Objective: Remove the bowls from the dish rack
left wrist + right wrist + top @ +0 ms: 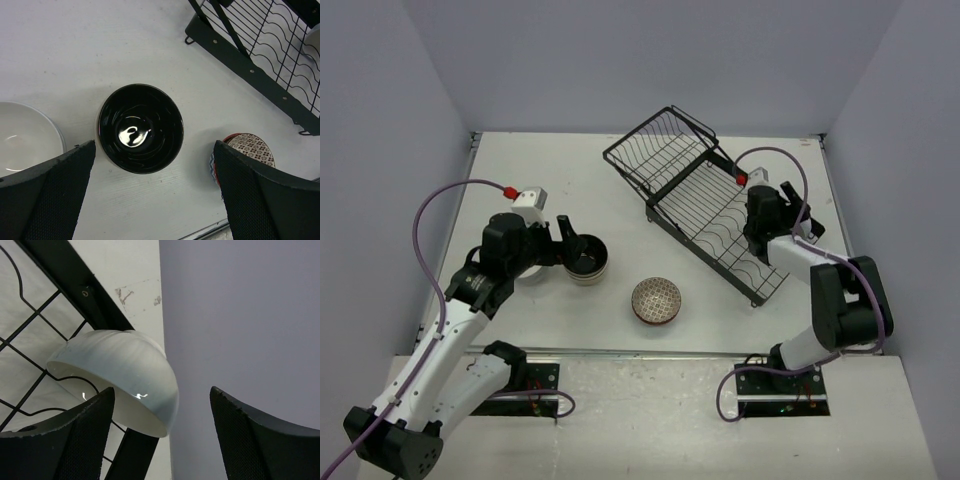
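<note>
Bowl in rack: a plain white bowl [115, 372] stood tilted on its edge among the wires of the dish rack [705, 200], at the end next to the side wall [240, 315].
Bowls outside: the black-inside bowl [140, 127], a second white bowl [22, 135] and the patterned bowl [657, 300] stood upright on the table [540, 170].
Handling: the bowls looked glazed and stiff, so probably slippery and breakable, and light enough for one arm.
Where to hold: the rim seemed best, one finger inside and one outside.
Right side: the right tool [161, 390] was wide open and held nothing. The plain white bowl lay partly between its fingers, and I could not tell if they touched.
Left side: the left tool [154, 145] hung wide open over the black-inside bowl and gripped nothing.
Surface: the table was white, flat and smooth, with a few stains, so a bowl could slide.
Room: walls stood close on three sides, with little space between rack and side wall.
</note>
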`<state>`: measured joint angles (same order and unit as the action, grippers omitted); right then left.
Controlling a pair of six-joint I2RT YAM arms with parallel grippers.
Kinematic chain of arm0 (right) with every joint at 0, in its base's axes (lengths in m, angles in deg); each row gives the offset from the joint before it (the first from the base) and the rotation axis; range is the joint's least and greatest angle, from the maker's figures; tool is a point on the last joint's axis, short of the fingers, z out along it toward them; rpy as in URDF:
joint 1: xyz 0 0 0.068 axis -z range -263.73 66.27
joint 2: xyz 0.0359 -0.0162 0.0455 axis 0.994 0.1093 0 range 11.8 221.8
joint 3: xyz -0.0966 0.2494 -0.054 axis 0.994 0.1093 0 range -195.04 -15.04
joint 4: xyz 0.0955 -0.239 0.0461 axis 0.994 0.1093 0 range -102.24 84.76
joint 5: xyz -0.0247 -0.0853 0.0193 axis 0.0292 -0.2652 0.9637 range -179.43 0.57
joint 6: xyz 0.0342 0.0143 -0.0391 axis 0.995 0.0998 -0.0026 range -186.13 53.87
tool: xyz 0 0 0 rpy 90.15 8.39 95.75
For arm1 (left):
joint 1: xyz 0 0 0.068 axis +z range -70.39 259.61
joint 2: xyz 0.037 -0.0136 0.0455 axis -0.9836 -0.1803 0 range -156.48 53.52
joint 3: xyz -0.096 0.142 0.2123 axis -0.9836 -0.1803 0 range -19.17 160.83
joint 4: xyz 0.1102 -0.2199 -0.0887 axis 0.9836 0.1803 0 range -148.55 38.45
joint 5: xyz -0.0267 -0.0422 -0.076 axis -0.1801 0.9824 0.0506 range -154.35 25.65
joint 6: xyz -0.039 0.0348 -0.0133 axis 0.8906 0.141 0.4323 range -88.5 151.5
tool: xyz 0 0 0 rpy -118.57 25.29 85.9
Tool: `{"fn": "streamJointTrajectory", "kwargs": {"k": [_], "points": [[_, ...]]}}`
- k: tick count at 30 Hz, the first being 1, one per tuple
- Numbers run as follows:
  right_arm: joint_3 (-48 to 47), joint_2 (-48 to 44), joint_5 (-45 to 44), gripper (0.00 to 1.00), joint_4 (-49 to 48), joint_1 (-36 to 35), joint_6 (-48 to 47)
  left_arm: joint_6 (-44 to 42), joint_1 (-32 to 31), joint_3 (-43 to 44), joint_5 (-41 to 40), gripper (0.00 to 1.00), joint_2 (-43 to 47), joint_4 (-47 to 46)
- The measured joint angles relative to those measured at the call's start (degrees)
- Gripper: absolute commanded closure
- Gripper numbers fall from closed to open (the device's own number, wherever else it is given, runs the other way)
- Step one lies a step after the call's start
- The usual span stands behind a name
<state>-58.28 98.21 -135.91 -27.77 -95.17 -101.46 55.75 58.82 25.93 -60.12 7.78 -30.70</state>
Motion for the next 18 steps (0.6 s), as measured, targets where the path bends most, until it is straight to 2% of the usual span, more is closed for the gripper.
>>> {"fn": "streamJointTrajectory", "kwargs": {"k": [3,4,6,11,12,16,17,18], "points": [[0.00,3.54,0.00,0.37,-1.70,0.22,-2.75,-0.04,0.00,0.00,-0.07,0.00,0.04,0.00],[0.00,4.35,0.00,0.48,-2.03,0.24,-3.48,-0.04,0.00,0.00,-0.09,0.00,0.07,0.00],[0.20,5.27,-0.09,0.59,-3.28,0.24,-5.49,-0.04,0.00,0.00,-0.15,0.00,0.07,0.00],[0.57,5.38,-1.31,0.72,-6.43,0.31,-8.44,-0.04,0.00,0.00,-0.22,0.00,0.11,0.00],[0.57,5.38,-1.73,0.79,-6.54,0.33,-8.72,-0.07,0.00,0.00,-0.20,0.00,0.11,0.00],[0.55,5.38,-3.65,0.89,-6.62,0.81,-9.81,-0.07,0.00,0.00,-0.20,0.00,0.11,-0.02],[0.55,5.38,-3.63,0.99,-6.60,0.90,-9.79,-0.07,0.00,0.00,-0.22,0.00,0.11,0.00],[0.52,5.38,-3.61,1.00,-6.60,0.90,-9.79,-0.07,0.00,0.00,-0.22,0.00,0.11,0.00]]}}
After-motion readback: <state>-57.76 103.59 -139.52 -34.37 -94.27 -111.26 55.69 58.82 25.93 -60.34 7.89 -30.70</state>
